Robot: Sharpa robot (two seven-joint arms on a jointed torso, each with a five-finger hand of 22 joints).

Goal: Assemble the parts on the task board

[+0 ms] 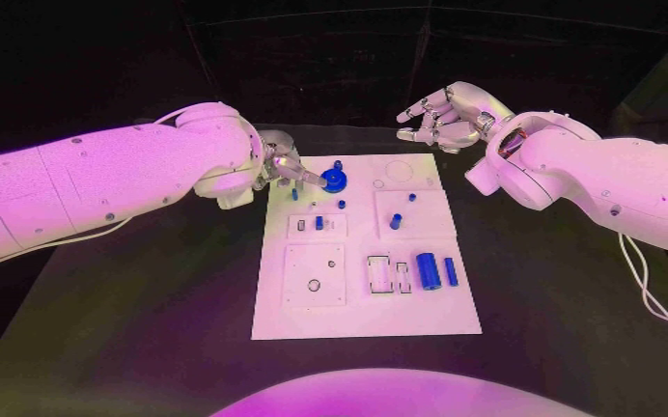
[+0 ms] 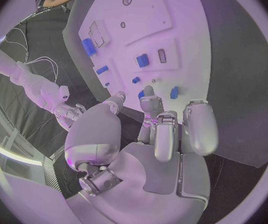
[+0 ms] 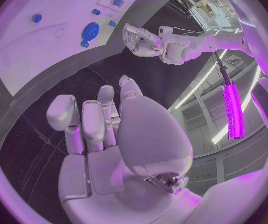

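Black worktop carries the white task board at its centre. At the board's 11 o'clock corner the left robot hand reaches in, fingertips near a round blue part; whether it pinches anything I cannot tell. Off the board's 1 o'clock corner hovers the right robot hand, fingers curled in around nothing. Small blue parts stand mid-board, and larger blue cylinders lie toward its 4 o'clock side.
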